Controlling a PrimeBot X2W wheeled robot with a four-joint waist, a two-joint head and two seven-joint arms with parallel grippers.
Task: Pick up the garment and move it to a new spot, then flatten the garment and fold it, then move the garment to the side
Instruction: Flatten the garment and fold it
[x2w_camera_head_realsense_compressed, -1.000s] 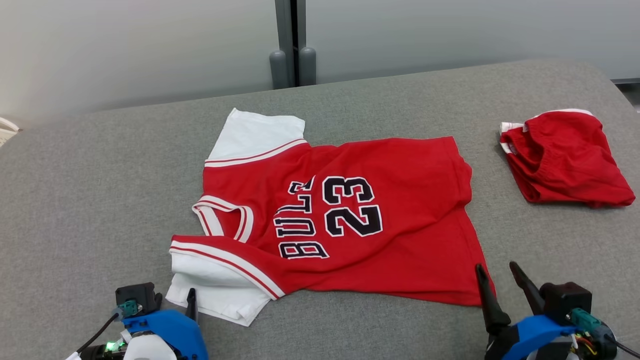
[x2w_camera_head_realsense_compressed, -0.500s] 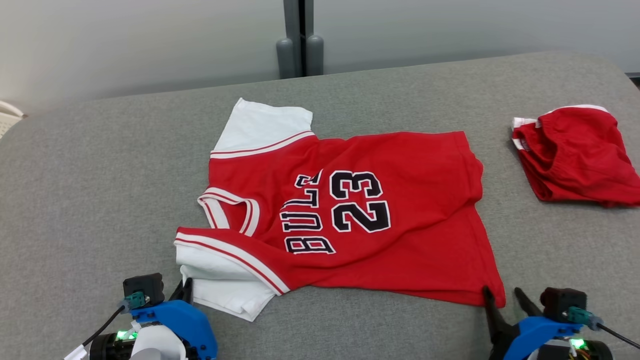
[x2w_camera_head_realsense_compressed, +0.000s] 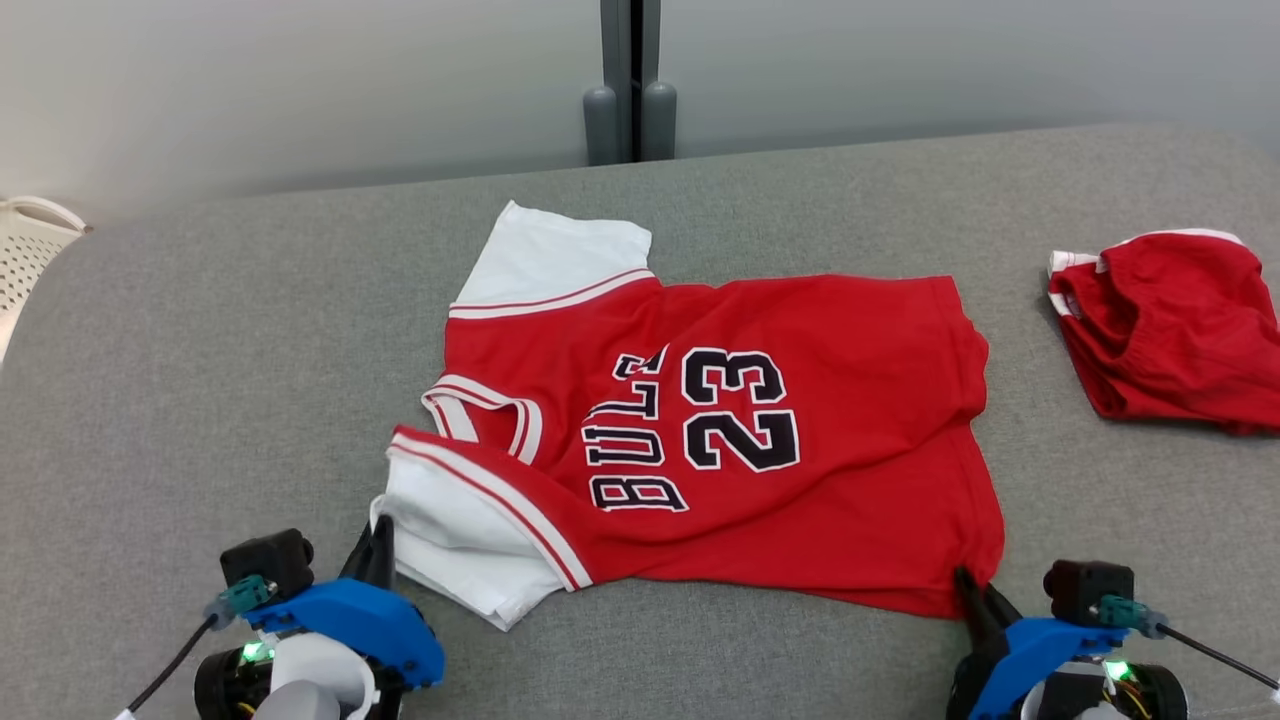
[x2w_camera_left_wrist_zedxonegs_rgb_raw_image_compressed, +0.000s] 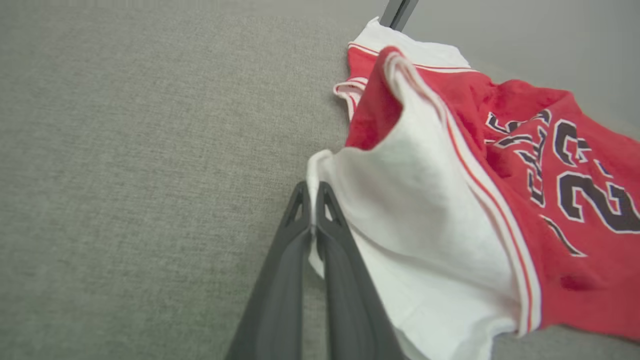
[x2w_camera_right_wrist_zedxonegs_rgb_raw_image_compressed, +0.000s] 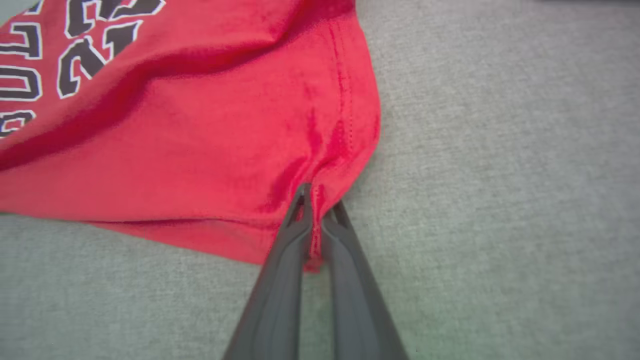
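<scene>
The garment is a red jersey with white sleeves and black lettering, spread on the grey padded surface. My left gripper is shut on the edge of the near white sleeve, which is lifted and bunched in the left wrist view. At the lower right, my right gripper is shut on the jersey's near hem corner; the right wrist view shows red cloth pinched between its fingers. The far white sleeve lies flat.
A second red garment, folded into a bundle, lies at the right edge. A white basket stands off the surface at the far left. A grey post and pale wall run behind the surface.
Both grippers have shut on the jersey, left on the sleeve first, then right on the hem corner. The near sleeve is now pulled up and bunched. The camera has shifted.
</scene>
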